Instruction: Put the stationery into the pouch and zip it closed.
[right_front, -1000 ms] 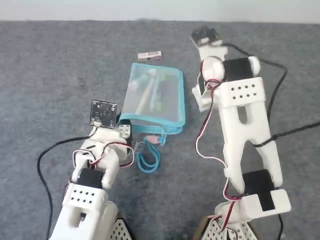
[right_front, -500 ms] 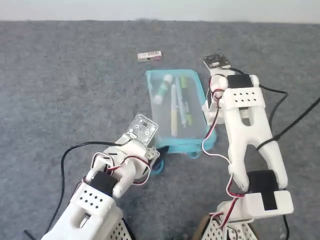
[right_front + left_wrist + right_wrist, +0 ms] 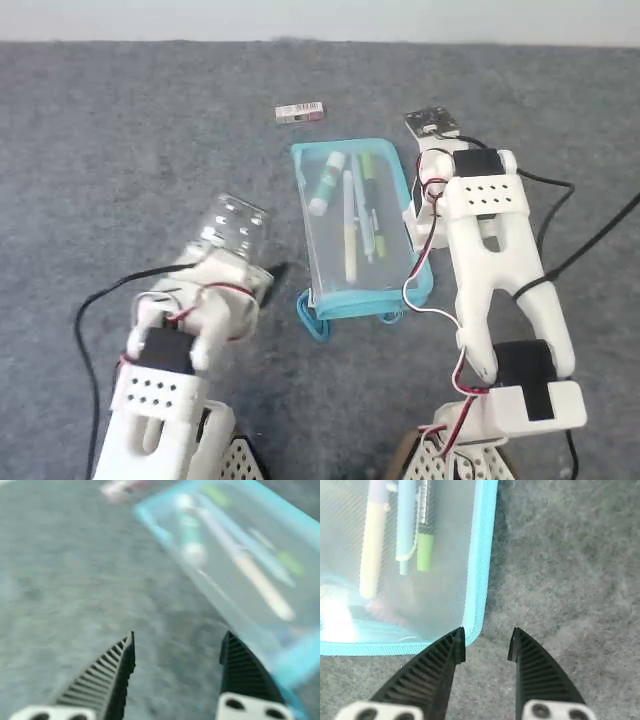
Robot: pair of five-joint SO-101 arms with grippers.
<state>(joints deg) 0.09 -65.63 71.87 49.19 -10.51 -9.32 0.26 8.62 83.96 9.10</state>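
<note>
The pouch [image 3: 385,262] lay flat on the grey desk [image 3: 130,140] between the two arms, with pens [image 3: 350,215] and a glue stick [image 3: 325,185] showing through its clear side. One small pink-and-white item [image 3: 300,112] lay on the desk just beyond the pouch's far end, apart from it.

The left end effector [image 3: 177,645] hung open and empty over bare desk beside the pouch's long edge. The right end effector [image 3: 487,636] was open too, with one jaw tip at the pouch's blue corner binding and the other over the desk.

The packing looked nearly done. Whether the zip was drawn could not be told, though the blue strap loop [image 3: 313,322] marked the near end. The next move likely called for both arms to draw back from the pouch, leaving it and the small item where they lay.
</note>
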